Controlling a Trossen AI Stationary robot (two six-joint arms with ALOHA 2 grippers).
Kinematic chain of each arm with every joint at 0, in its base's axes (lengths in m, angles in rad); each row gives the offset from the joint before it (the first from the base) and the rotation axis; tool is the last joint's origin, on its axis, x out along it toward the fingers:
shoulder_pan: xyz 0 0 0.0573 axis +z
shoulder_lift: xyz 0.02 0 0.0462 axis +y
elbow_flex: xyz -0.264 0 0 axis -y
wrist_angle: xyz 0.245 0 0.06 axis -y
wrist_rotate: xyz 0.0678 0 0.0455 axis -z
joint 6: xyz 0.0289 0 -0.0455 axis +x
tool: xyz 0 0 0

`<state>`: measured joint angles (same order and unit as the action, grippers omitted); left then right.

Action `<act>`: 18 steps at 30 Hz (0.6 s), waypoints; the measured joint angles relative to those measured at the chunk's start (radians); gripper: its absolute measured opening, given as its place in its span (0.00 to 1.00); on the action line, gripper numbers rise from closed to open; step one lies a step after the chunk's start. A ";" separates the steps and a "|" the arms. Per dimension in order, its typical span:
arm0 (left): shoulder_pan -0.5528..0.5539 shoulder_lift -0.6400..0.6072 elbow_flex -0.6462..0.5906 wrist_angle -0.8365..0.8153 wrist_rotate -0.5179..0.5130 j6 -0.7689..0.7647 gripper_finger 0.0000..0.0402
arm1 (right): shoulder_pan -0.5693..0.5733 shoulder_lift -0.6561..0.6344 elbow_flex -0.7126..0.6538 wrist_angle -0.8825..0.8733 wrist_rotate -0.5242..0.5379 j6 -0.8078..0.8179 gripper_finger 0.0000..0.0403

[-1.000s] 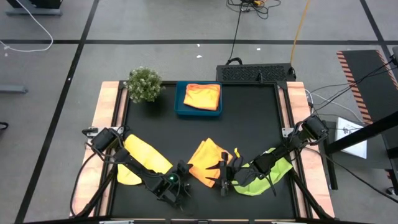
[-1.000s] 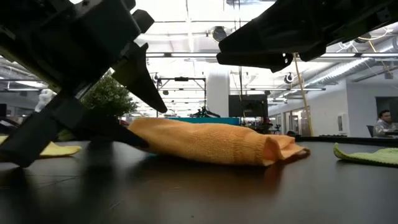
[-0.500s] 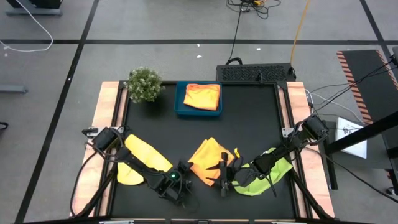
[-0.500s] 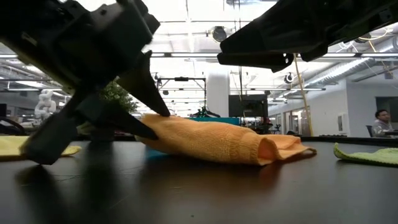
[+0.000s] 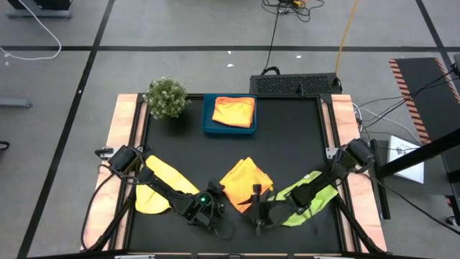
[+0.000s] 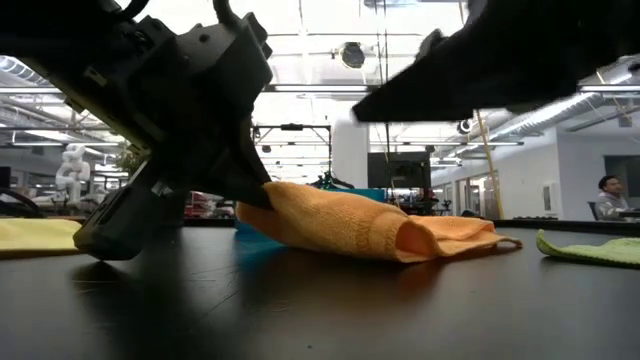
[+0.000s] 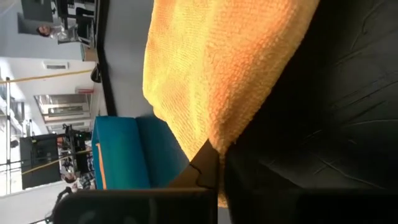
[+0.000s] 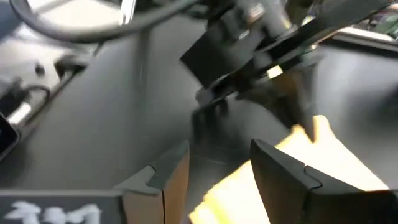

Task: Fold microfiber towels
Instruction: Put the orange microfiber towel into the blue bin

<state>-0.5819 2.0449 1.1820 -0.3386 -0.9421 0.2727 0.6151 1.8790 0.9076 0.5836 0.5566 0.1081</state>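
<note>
An orange-yellow microfiber towel point(image 5: 245, 183) lies bunched on the black table near the front middle. My left gripper point(image 5: 218, 206) is shut on its near-left end, which also shows in the low view point(image 6: 262, 196). My right gripper point(image 5: 257, 216) stands open just right of it, by the towel's near corner, its fingers point(image 8: 166, 174) apart and facing the left gripper. A yellow towel point(image 5: 162, 188) lies flat under my left arm. A lime green towel point(image 5: 311, 198) lies under my right arm. A folded orange towel point(image 5: 234, 111) rests in the blue tray point(image 5: 208, 121). My left gripper pinches the towel's near-left edge point(image 7: 229, 144) between its two shut fingers. They come in low and slanting from the table's left. The pinched end is raised a little point(image 6: 275, 198), and the rest of the towel lies slack on the table. One layer or several, I cannot tell.
A small green plant point(image 5: 166, 96) stands at the far left corner beside the tray. Bare black table point(image 5: 295, 144) lies between the tray and the towels. Wooden rails point(image 5: 121, 137) edge the table's sides. People sit in the room beyond.
My left gripper has moved toward the table's right onto the orange towel and shut on its near-left end. That end is now lifted slightly, and the towel is gathered into a tighter diamond shape. My right gripper has dropped a little toward the near edge.
</note>
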 joint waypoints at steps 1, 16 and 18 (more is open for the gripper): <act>0.000 0.000 0.000 0.000 0.001 0.008 0.03 | 0.000 0.024 0.031 -0.036 0.013 -0.001 0.40; -0.011 -0.030 0.000 -0.001 0.023 0.017 0.01 | -0.002 0.100 0.182 -0.217 0.093 -0.013 0.65; -0.010 -0.046 0.000 -0.001 0.024 0.015 0.02 | -0.005 0.111 0.182 -0.224 0.097 -0.015 0.71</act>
<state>-0.5922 1.9989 1.1820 -0.3396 -0.9180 0.2878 0.6102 1.9896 1.0901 0.3595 0.6540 0.0929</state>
